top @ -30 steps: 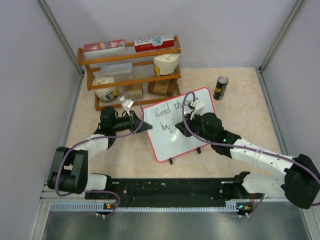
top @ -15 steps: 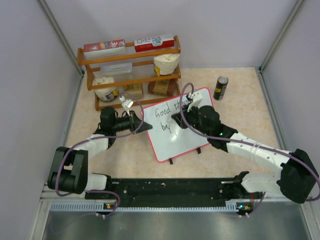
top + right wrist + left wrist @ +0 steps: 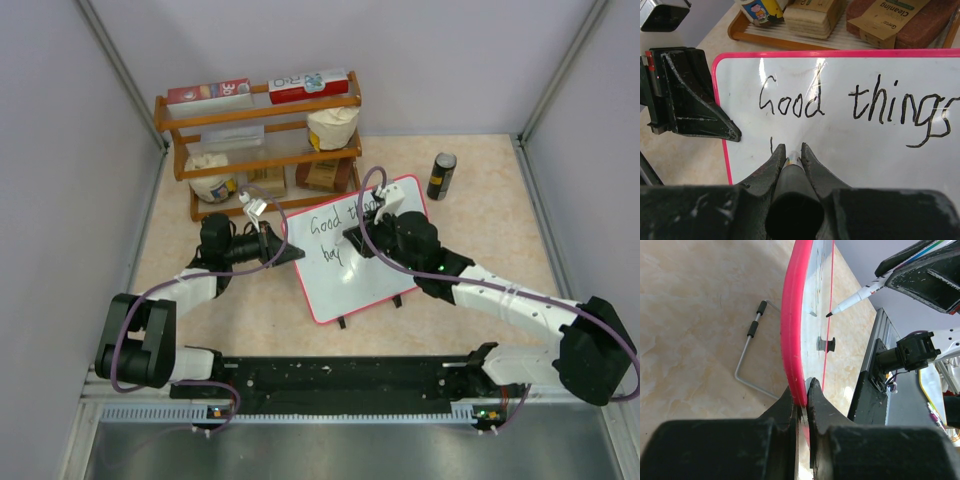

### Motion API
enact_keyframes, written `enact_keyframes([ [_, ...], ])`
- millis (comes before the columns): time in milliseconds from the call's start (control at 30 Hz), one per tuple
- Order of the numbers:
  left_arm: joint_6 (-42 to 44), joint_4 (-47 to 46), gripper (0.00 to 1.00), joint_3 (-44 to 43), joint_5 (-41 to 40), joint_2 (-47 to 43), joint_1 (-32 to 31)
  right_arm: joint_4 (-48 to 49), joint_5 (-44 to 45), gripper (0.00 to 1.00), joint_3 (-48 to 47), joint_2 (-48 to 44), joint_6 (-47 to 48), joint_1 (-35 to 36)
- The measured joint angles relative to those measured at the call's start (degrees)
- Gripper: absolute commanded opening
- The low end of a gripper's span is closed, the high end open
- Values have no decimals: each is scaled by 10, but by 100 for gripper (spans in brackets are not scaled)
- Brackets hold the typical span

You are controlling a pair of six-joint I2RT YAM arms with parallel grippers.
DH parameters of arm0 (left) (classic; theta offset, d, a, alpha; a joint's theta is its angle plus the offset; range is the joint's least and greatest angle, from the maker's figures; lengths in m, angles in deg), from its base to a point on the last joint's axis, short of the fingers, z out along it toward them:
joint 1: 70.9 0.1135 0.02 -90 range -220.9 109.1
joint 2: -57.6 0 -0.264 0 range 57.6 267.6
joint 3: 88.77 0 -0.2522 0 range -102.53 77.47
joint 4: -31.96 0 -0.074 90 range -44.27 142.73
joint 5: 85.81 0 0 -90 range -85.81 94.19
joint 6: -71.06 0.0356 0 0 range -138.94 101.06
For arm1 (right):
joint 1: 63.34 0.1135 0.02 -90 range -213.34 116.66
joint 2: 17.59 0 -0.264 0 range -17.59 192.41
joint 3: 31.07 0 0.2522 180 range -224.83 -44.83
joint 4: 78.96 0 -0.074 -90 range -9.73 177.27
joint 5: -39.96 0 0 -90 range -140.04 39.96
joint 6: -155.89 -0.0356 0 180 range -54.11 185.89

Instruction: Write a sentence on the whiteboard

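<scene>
The whiteboard [image 3: 365,285] stands tilted on its black feet in the middle of the table, its pink-red frame [image 3: 791,330] seen edge-on in the left wrist view. My left gripper [image 3: 296,256] is shut on the frame's left edge [image 3: 801,396]. The sentence [image 3: 850,100] reads "Good things" on the top line. Only a short stroke [image 3: 771,145] of the second line shows beside my right fingers. My right gripper [image 3: 791,149] is shut on a black marker [image 3: 860,292]. Its tip is just off the board's surface near the second line [image 3: 330,255].
A wooden rack [image 3: 258,150] with boxes and bags stands behind the board at the back left. A dark can [image 3: 441,176] stands at the back right. A wire stand [image 3: 747,355] lies behind the board. Walls close in on both sides.
My right gripper has moved a little up the board with the marker. The left gripper and the board have not moved.
</scene>
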Motion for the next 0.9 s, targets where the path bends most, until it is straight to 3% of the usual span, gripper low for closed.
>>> enact_keyframes([
  [900, 0, 1, 0, 0, -1, 0, 0, 5, 13, 0, 12, 2, -2, 0],
])
